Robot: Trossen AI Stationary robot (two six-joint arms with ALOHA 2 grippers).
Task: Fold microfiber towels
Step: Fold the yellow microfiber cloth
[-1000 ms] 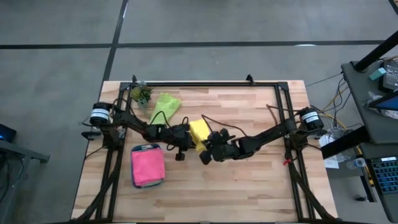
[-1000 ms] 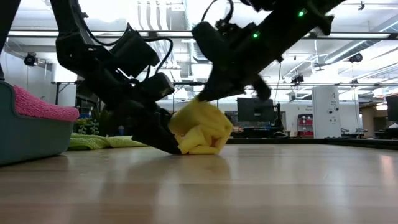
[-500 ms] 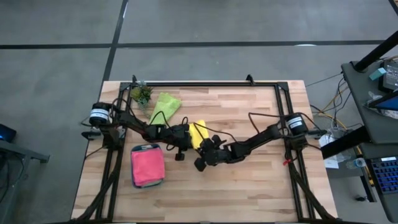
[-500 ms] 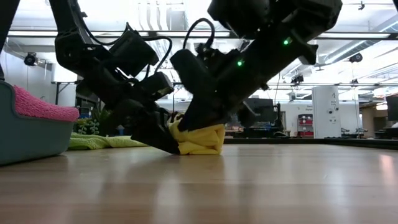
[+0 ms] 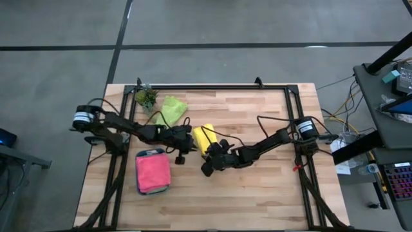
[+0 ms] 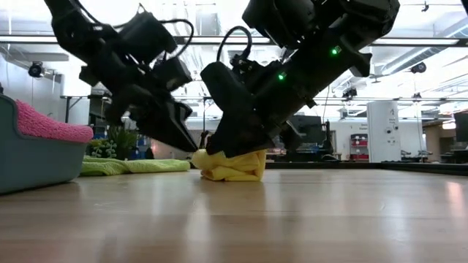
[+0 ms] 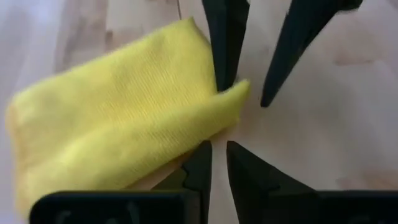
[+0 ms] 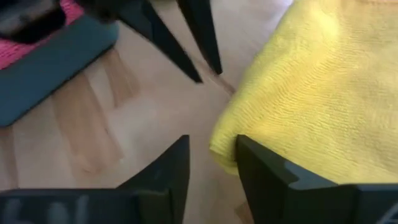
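Note:
A yellow microfiber towel (image 5: 203,136) lies folded on the table's middle, its underside on the wood (image 6: 230,166). My right gripper (image 8: 213,146) is open at the towel's near corner, which sits between its fingers. My left gripper (image 7: 219,155) hangs shut and holds nothing, just left of the towel and above the table (image 6: 191,146). A pink towel (image 5: 152,171) lies in a teal tray (image 5: 139,182). A lime green towel (image 5: 170,108) lies flat at the far left. My right gripper stands open over the yellow towel's near corner (image 8: 225,144), coming down at a slant from the table's right. One finger (image 8: 252,155) lies against the folded edge. The towel rests on the table. Whether the other finger touches it, I cannot tell.
A small potted plant (image 5: 146,98) stands at the far left corner, beside the lime green towel. A black frame rail (image 5: 212,86) runs along the table's far edge. Bare wood (image 5: 257,193) stretches across the near right.
My right gripper has come down toward the table with the yellow towel's raised part, so the bunched towel now lies low and folded over. My left gripper has risen a little, staying shut beside the towel.

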